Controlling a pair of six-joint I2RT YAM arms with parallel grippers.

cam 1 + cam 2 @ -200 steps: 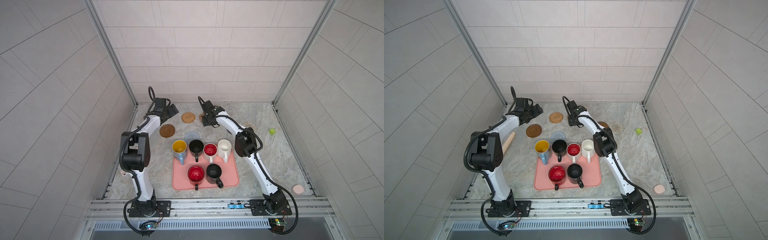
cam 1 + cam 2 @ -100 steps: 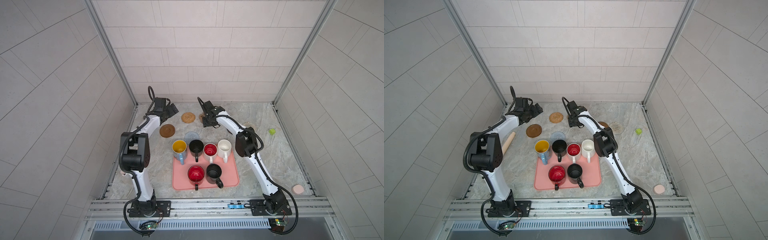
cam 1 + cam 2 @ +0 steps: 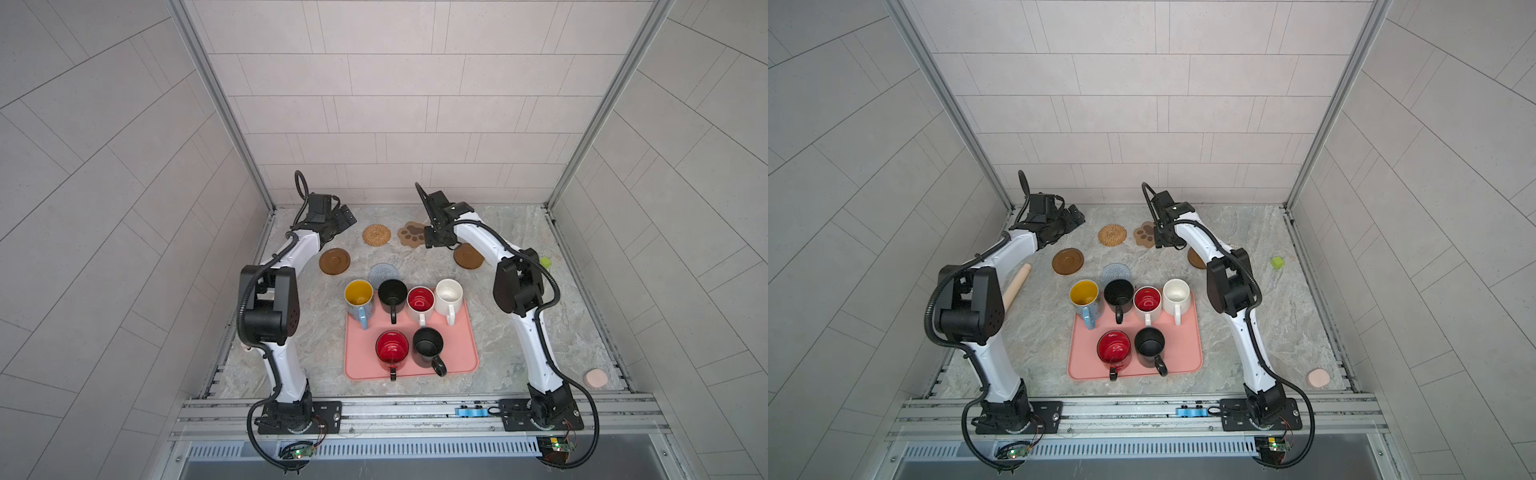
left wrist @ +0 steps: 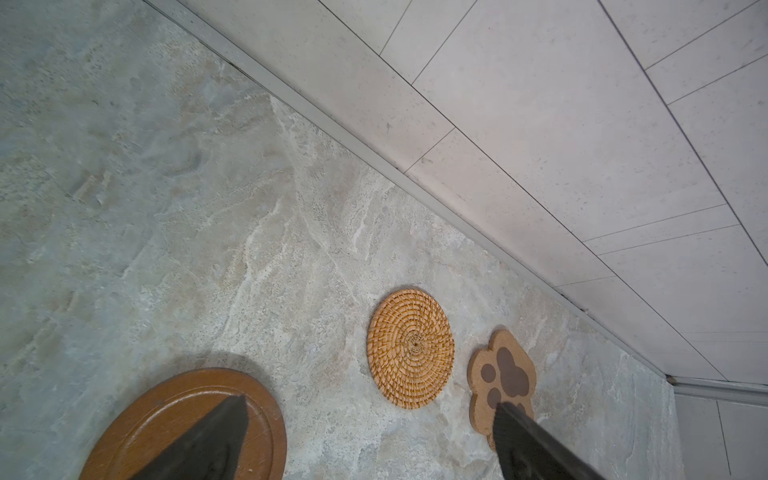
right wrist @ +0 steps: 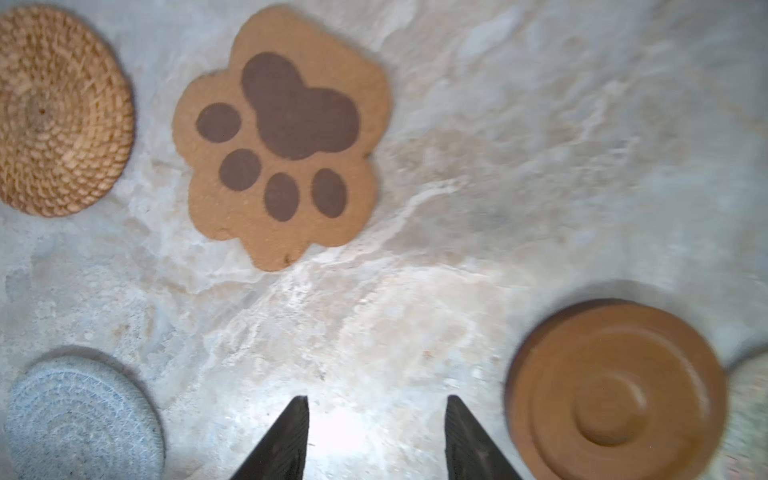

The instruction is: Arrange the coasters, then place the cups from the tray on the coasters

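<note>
Several coasters lie at the back of the table: a dark brown disc (image 3: 334,261), a rattan round (image 3: 376,235), a tan paw (image 3: 411,233), a second brown disc (image 3: 467,257) and a grey-blue crochet round (image 3: 383,272). Only the rim of a whitish coaster (image 5: 748,415) shows. The pink tray (image 3: 457,353) holds the cups: light blue (image 3: 359,295), black (image 3: 392,293), white with red inside (image 3: 420,301), white (image 3: 449,293), red (image 3: 392,349) and black (image 3: 428,345). My left gripper (image 4: 370,402) hangs open and empty near the left brown disc (image 4: 145,419). My right gripper (image 5: 376,399) is open over bare table between the paw (image 5: 282,137) and a brown disc (image 5: 615,390).
A wooden rolling pin (image 3: 1016,286) lies by the left arm. A small green cube (image 3: 1276,262) sits at the right edge and a pale pink puck (image 3: 595,378) in the near right corner. The back wall stands close behind both grippers.
My right gripper has drawn back off the paw coaster, which now lies uncovered, and its jaws have widened. The left arm has not moved.
</note>
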